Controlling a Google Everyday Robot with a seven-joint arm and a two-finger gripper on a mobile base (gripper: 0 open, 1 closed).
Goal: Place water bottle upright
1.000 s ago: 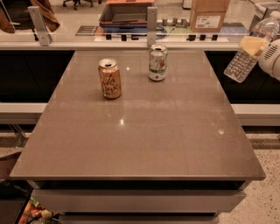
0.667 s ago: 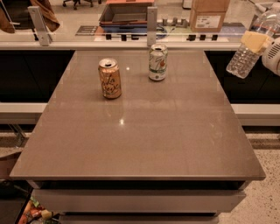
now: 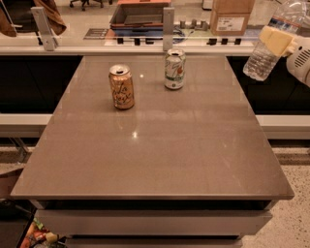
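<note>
The clear ribbed water bottle (image 3: 271,41) hangs tilted in the air at the upper right, beyond the right edge of the grey table (image 3: 155,145). Its base points down-left and its cap end runs out of the top of the view. My gripper (image 3: 280,39) is shut on the water bottle around its middle, with a pale yellow finger pad (image 3: 275,38) across the bottle's front. The white arm body sits at the right edge.
An orange can (image 3: 121,86) and a white-green can (image 3: 174,68) stand upright on the far part of the table. Behind it runs a counter with a cardboard box (image 3: 231,14), a tray and metal posts. Dark gaps flank the table.
The gripper has raised the water bottle and carried it slightly left; it now sits higher, with its top out of view. The cans have not moved.
</note>
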